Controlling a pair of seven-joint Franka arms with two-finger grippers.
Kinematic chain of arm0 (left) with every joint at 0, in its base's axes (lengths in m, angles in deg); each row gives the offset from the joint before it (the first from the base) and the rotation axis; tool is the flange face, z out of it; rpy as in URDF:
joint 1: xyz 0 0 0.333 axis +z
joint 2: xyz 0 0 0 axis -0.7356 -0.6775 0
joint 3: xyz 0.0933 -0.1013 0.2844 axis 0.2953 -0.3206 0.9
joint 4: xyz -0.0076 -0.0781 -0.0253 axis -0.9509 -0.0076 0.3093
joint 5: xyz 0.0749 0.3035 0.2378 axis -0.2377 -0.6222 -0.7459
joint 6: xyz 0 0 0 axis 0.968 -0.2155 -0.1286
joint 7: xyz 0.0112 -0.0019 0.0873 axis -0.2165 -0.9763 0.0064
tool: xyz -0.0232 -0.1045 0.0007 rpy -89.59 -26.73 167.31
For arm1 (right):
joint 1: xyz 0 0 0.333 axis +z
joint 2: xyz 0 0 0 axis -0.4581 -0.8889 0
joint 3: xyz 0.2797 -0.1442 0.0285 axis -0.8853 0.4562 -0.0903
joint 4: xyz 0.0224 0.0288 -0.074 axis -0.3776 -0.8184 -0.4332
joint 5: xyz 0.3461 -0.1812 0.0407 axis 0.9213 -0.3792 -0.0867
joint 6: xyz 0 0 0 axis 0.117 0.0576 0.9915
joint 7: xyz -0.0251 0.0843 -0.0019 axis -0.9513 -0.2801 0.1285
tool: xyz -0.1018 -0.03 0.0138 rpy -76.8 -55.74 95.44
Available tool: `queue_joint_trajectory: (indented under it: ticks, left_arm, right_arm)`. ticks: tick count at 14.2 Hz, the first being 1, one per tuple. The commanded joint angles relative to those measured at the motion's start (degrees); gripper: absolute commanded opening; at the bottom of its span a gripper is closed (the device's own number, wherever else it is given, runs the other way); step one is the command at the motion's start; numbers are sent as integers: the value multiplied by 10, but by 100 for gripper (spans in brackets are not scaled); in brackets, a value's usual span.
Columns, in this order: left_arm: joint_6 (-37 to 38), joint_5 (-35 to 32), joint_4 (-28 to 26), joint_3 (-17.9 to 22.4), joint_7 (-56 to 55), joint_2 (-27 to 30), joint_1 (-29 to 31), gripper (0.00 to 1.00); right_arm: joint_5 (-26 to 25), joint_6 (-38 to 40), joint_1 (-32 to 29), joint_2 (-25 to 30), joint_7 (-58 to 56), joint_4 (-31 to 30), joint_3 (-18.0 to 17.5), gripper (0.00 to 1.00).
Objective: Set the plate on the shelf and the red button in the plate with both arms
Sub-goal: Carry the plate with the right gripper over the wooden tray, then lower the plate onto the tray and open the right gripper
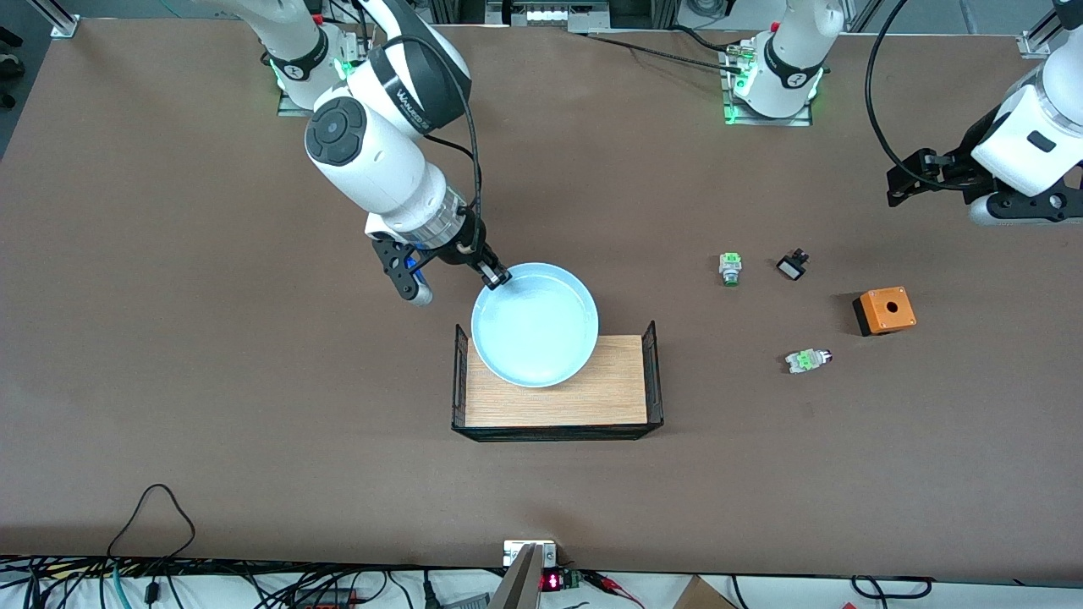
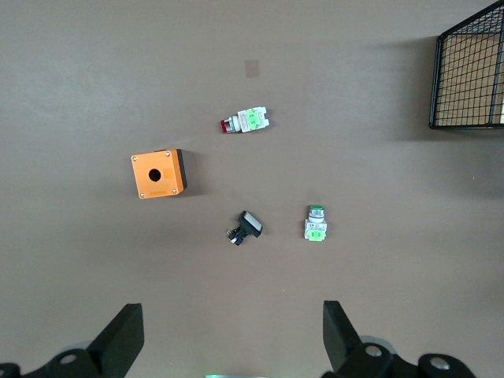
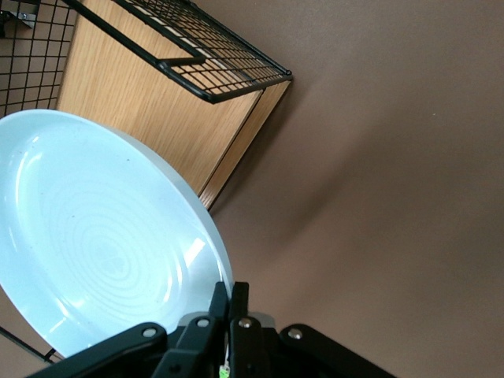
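While right tool (image 1: 497, 277) grips one plate (image 1: 535, 326), one red button (image 1: 808, 360) lies apart.

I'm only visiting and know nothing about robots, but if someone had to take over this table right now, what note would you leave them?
Right gripper: shut on the rim of the round glossy light-blue plate, holding it over the wooden tray with black wire ends.
Left gripper: open, empty, waiting above the small parts at the left arm's end of the table.
Small grey-and-green push-button with dark red cap: lying on the table, nearer the front camera than the orange box, untouched.
Done: plate picked up.
Left: set the plate down and release it; pick and place the red button.
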Motion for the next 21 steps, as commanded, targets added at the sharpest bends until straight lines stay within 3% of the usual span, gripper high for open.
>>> queue_joint_trajectory:
  ticks: [1,4,21]
  left_arm:
    - [9,2,17,1,10,-8,2,100]
    - [9,2,17,1,10,-8,2,100]
    - [9,2,17,1,10,-8,2,100]
  right_arm:
    - [7,-1,7,-19,2,23,6,0]
    - [5,-40,6,-31,-1,26,7,0]
    - [3,-83,7,-68,-35,27,11,0]
